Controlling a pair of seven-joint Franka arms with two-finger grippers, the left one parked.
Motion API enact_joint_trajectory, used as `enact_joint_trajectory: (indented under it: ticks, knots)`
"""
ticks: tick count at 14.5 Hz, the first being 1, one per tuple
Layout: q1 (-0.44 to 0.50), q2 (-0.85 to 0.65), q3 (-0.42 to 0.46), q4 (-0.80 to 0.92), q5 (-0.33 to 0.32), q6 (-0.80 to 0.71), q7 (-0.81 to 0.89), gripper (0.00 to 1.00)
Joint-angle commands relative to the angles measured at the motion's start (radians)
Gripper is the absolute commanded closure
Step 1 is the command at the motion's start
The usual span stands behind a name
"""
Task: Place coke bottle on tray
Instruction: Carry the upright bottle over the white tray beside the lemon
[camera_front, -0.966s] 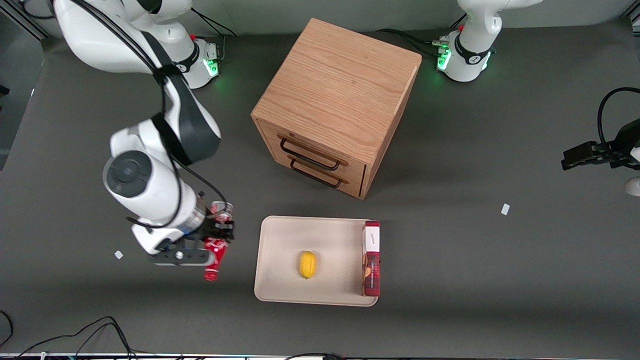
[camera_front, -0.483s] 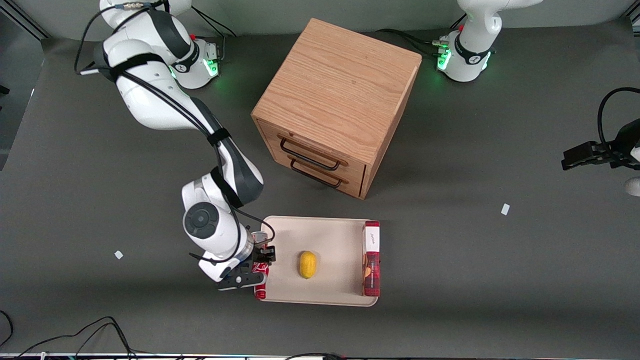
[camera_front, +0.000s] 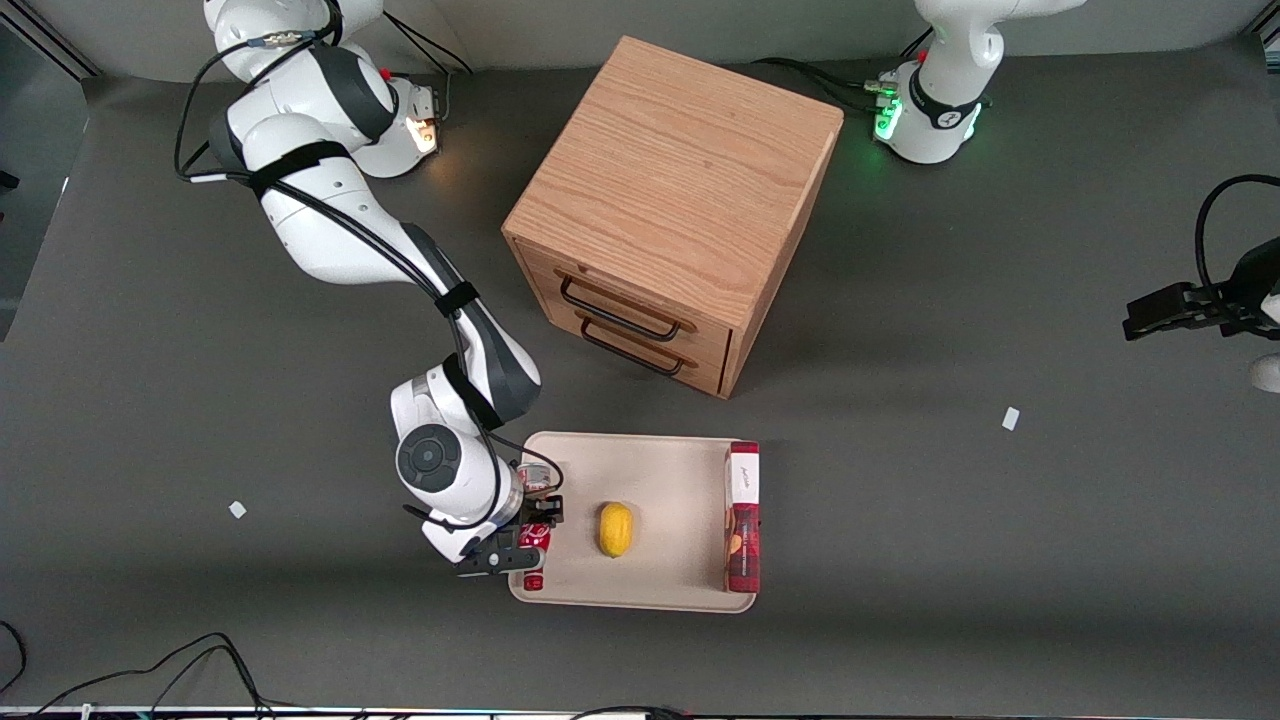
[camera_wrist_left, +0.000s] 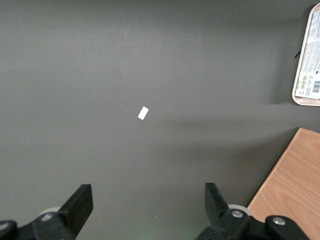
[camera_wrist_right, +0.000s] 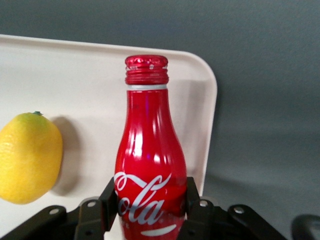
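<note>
My gripper (camera_front: 527, 540) is shut on the coke bottle (camera_front: 533, 545), a small red contour bottle with white script. In the right wrist view the bottle (camera_wrist_right: 149, 165) sits between the two black fingers (camera_wrist_right: 108, 197), its red cap pointing away from the wrist. It hangs over the cream-beige tray (camera_front: 660, 470), at the tray's end toward the working arm and near the edge closest to the front camera. In the right wrist view the tray (camera_wrist_right: 95, 70) lies under the bottle. I cannot tell whether the bottle touches the tray.
A yellow lemon (camera_front: 615, 528) lies on the tray beside the bottle; it also shows in the right wrist view (camera_wrist_right: 29, 157). A red box with a white end (camera_front: 743, 515) lies along the tray's end toward the parked arm. A wooden drawer cabinet (camera_front: 672, 205) stands farther from the front camera.
My gripper carried the coke bottle from the bare table toward the parked arm's end, and it now holds the bottle over the tray's near corner. The lemon and box have not moved.
</note>
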Motion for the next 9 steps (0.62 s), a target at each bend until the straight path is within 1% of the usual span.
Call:
enact_joint_trajectory:
  ticks: [1,2,3,4,9]
  knots:
    - [0.012,0.025,-0.001,0.04,0.024,-0.002,0.028,0.58]
    - [0.012,0.027,-0.001,0.037,0.024,0.016,0.028,0.37]
    - [0.011,0.027,-0.001,0.028,0.024,0.026,0.028,0.08]
    - [0.011,0.025,-0.001,0.014,0.024,0.036,0.028,0.0]
    - [0.011,0.021,-0.003,0.009,0.026,0.041,0.028,0.0]
